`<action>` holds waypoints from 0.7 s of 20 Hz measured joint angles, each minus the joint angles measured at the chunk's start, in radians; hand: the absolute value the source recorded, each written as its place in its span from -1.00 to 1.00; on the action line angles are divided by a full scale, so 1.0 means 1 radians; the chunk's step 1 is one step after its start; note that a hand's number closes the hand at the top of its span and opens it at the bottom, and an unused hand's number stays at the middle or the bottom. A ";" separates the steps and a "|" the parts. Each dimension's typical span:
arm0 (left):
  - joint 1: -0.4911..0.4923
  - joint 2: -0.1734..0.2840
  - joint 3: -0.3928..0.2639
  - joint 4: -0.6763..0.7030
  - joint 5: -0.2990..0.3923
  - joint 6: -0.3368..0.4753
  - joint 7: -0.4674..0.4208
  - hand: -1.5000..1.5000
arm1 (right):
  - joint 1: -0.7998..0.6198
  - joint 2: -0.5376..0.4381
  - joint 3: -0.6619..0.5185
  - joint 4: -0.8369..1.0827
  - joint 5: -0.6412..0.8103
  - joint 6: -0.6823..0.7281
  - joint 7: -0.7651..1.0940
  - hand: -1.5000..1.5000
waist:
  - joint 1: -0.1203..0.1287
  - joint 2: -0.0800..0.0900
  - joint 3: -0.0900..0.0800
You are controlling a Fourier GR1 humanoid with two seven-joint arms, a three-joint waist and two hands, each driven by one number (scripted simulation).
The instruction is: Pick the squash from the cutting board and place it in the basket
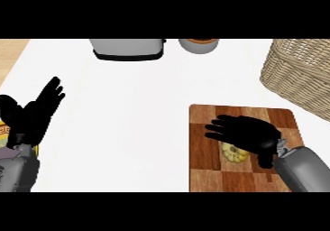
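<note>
The squash [234, 153] lies on the cutting board [208, 135], toward the board's middle, a small pale-yellow round with a ribbed or scalloped edge; only its lower left part shows, because the right hand [251, 133] is spread directly over it. By its look it is a stiff, light thing with a hard, smooth skin that could slide under a pinch, so the better hold is probably across its widest part, fingers on one side and thumb on the opposite side, with the ridges helping to keep it from turning. It should not bruise or crush easily.

The right hand's fingers [221, 126] point left and are bent a little downward over the squash, the thumb down near the wrist; whether they already touch it or close on it cannot be told, since the palm hides the contact. It seems the grasp is just being set.

The wicker basket [304, 76] stands beyond the board's far right corner, near but apart from it. The left hand [31, 115] rests open at the left edge, fingers up, holding nothing. At the far edge of the white surface [128, 113] stand a grey appliance [128, 48] and a round container [199, 45].
</note>
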 measured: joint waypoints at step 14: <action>0.004 -0.021 0.012 0.009 -0.028 -0.005 -0.013 0.00 | 0.020 0.084 -0.011 0.079 0.169 -0.102 -0.006 1.00 | -0.003 -0.005 -0.005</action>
